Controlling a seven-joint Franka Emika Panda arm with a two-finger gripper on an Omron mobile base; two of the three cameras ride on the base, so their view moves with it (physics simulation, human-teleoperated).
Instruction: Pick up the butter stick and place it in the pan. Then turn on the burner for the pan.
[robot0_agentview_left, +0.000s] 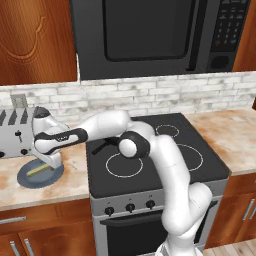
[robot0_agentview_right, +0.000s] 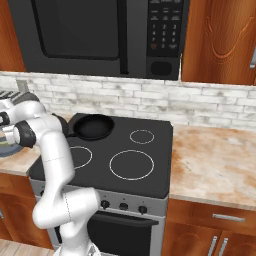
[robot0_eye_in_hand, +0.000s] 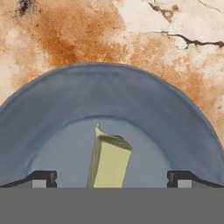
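Note:
The butter stick (robot0_eye_in_hand: 108, 161) is a pale yellow bar lying on a round blue-grey plate (robot0_eye_in_hand: 109, 100); it also shows as a thin yellow strip (robot0_agentview_left: 36, 170) on the plate (robot0_agentview_left: 30, 178) left of the stove. My gripper (robot0_eye_in_hand: 111, 179) hangs open just above it, one dark fingertip (robot0_eye_in_hand: 43, 178) on each side of the bar, not touching it. In the left base view the hand (robot0_agentview_left: 50, 159) covers the plate's back. The black pan (robot0_agentview_right: 93, 126) sits on the stove's back left burner, its handle (robot0_agentview_left: 101, 146) partly behind my arm.
A toaster (robot0_agentview_left: 17, 132) stands right behind the plate against the brick wall. Several burner knobs (robot0_agentview_left: 130, 206) line the stove front. A microwave (robot0_agentview_left: 160, 35) hangs above the cooktop. Marbled counter (robot0_agentview_right: 215, 160) runs right of the stove.

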